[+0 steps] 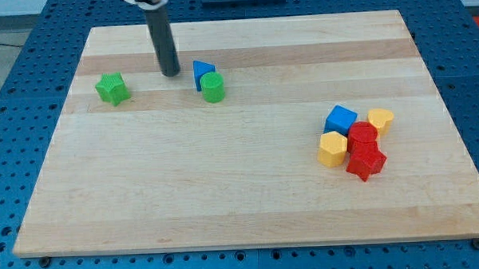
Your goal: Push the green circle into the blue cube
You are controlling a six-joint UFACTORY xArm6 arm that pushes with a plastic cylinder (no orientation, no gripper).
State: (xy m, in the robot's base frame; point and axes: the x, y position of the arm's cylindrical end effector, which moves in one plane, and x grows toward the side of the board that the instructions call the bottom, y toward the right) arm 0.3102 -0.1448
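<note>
The green circle [213, 87] sits on the wooden board [225, 175] near the view's top, left of centre, touching a blue triangle [203, 72] just behind it. The blue cube [340, 119] lies far to the view's right, at the top left of a cluster of blocks. My tip [170, 73] rests on the board a short way to the left of the green circle and the blue triangle, apart from both.
A green star [112, 89] lies left of my tip. Around the blue cube sit a yellow block [380, 119], a yellow hexagon [332, 149], a red block [362, 135] and a red star [366, 162].
</note>
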